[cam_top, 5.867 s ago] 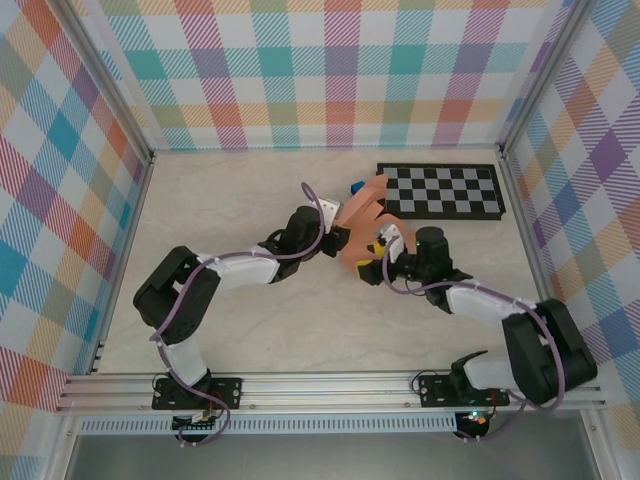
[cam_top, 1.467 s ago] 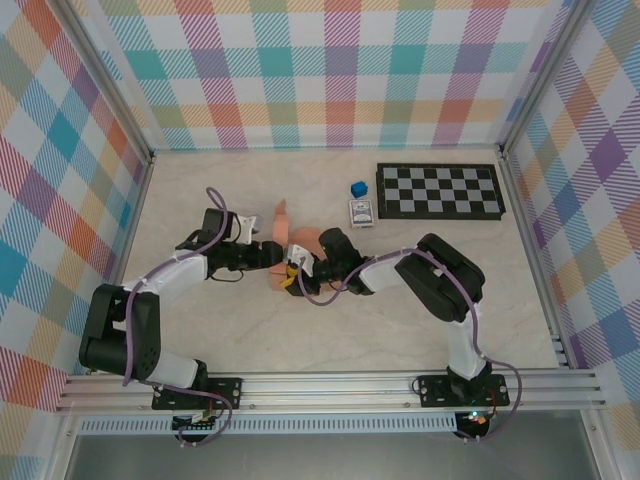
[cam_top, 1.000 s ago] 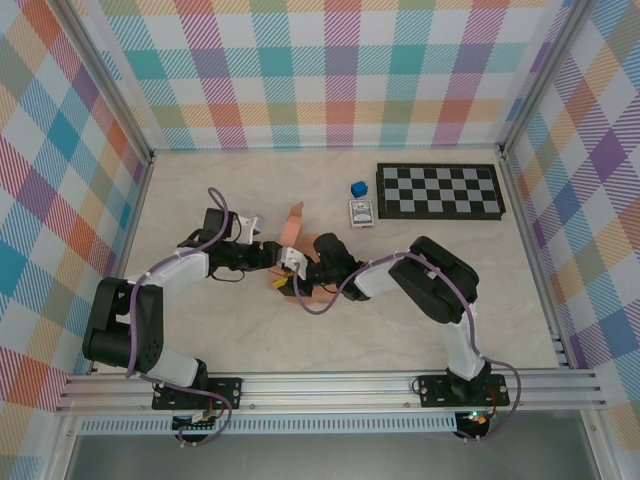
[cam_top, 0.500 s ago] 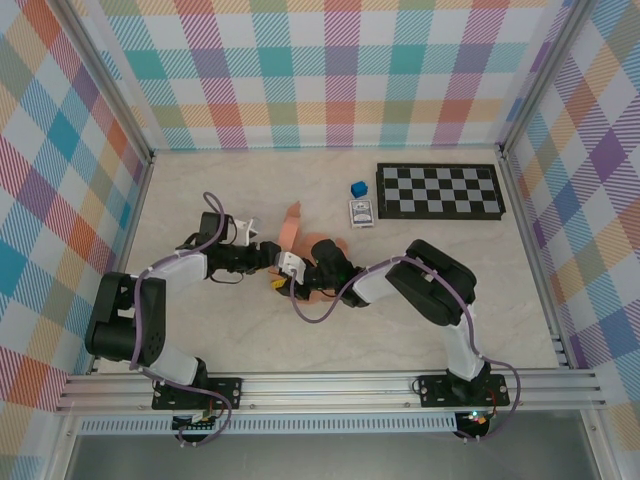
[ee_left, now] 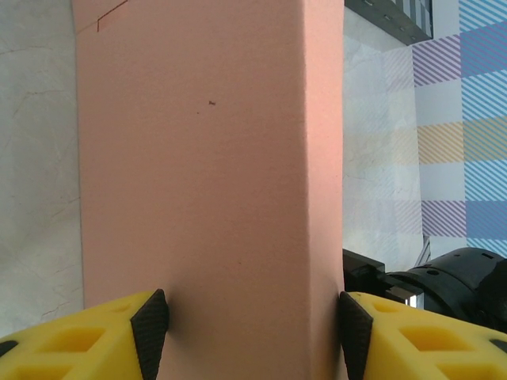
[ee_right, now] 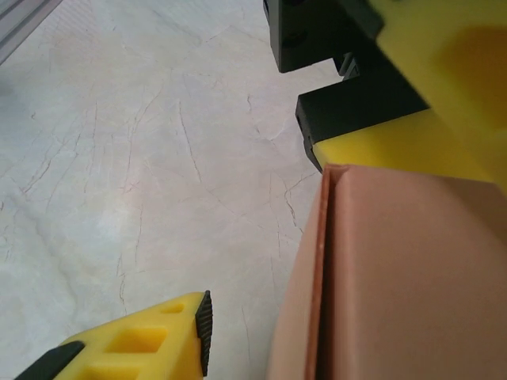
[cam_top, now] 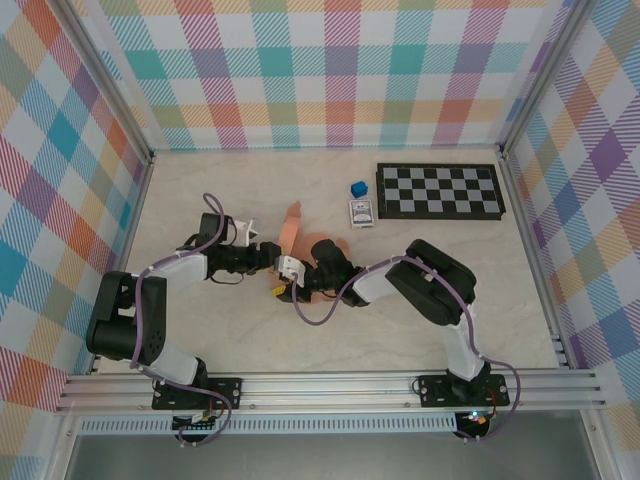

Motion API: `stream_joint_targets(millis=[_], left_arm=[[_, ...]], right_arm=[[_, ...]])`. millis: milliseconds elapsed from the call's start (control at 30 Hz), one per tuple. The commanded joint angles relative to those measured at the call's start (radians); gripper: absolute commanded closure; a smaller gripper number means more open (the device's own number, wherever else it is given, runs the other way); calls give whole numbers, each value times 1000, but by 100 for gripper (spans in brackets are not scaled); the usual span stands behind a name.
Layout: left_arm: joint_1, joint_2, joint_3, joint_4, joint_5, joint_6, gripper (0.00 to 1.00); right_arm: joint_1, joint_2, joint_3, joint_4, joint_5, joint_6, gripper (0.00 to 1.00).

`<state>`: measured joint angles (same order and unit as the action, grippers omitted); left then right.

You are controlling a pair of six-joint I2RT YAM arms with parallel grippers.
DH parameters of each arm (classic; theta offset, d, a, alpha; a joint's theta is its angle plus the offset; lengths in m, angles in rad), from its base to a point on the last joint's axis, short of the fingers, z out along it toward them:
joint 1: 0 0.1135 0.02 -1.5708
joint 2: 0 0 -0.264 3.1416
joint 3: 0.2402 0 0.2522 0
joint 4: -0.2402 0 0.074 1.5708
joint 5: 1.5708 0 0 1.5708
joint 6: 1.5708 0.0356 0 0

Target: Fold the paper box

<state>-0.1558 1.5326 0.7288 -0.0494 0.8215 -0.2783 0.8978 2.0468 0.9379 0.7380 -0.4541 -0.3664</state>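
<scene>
Now the salmon-orange thin cardboard paper box point(cam_top: 296, 226) sits near the middle of the pale marble-look desk point(cam_top: 200, 330), right between the two arms. The left pincer point(cam_top: 268, 257) is clamped on it. In the left wrist view its two black pads point(ee_left: 150, 332) press on both sides of the box point(ee_left: 206, 158), and the long side of the box runs straight away from that pincer.

The right pincer point(cam_top: 285, 283) comes in from the other side, close to the left one. Its jaws are apart. In the right wrist view one yellow finger point(ee_right: 150, 340) stands off from the box edge point(ee_right: 325, 261), with bare desk between them. The other finger is hidden behind the cardboard.

I think the left arm is the holder here and the right arm is free to do the folding. To push a flap, the right pincer would need to move toward that edge.
</scene>
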Motion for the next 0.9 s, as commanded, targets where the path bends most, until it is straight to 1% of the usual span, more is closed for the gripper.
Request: stream_joint_targets(millis=[0,67,167,400,533,633,700,767,867], left_arm=[[-4,32,-8,-75,-37,15,40],[-3,35,-1,-78,-33,16,40],[-4,36,4,-87,-34,24,40],[-3,34,2,-98,-42,33,40],[-3,34,5,-100,-43,34,41],[-3,29,7,-105,-44,38,41],[-3,26,12,-114,-53,43,41],[-2,26,14,-116,-53,45,41],[-2,29,17,-118,-50,43,41]], right_arm=[[15,-27,-2,-60,-47,-64,64],[8,-23,-3,-78,-47,-63,64],[4,-6,-9,-58,-47,-41,65],[2,21,-4,-46,9,-11,65],[-11,26,-29,4,60,43,59],[-23,20,-48,32,59,58,53],[-26,15,-53,32,55,60,53],[-27,13,-46,16,42,54,56],[-26,21,-31,12,10,57,68]])
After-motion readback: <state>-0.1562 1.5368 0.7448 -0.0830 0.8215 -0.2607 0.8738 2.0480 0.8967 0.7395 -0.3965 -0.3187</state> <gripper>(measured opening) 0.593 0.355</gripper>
